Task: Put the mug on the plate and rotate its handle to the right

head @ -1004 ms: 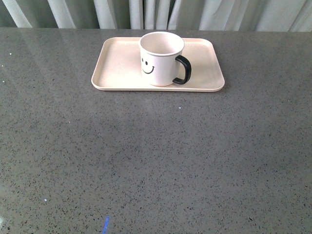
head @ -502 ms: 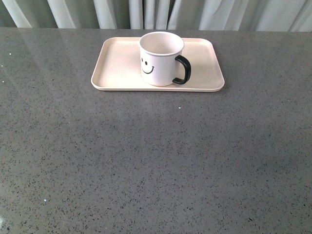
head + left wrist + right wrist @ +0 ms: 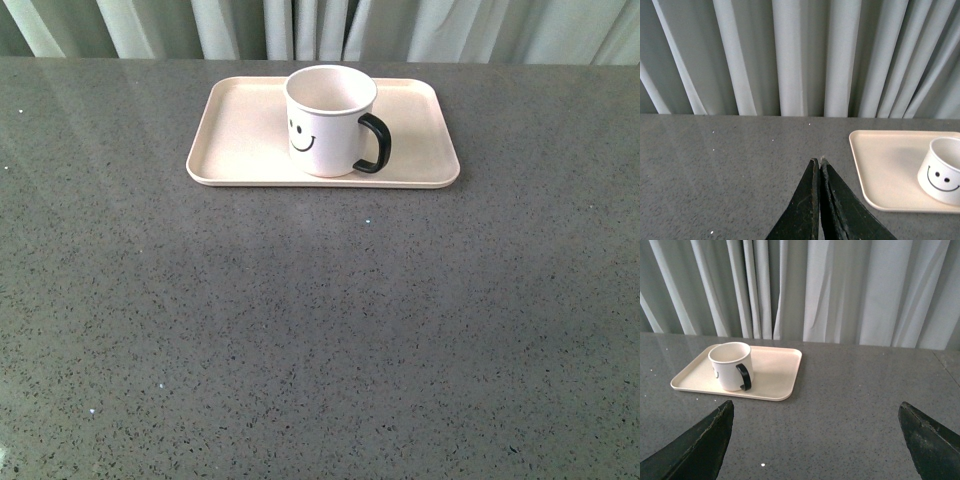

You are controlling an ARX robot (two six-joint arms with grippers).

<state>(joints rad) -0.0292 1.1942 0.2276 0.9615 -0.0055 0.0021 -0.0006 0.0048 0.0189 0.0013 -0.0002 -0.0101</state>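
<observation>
grey speckled stone surface lies nearest me, and neither arm shows in the front view. my left hand has its black fingers pressed together on nothing and hangs over the surface, short of the tray. my right hand is spread wide and empty, well apart from everything. farther off sits the flat pale pink-cream rectangular plate with a low rim. the white ceramic mug with a black smiley face stands upright on it near the front rim, its glossy black loop handle pointing right, so i judge the job done. glazed ceramic should be stiff, slick, fairly weighty and chippable. for any nudge i'd pinch the wall at the rim, not the loop. pale pleated curtains close the back.
</observation>
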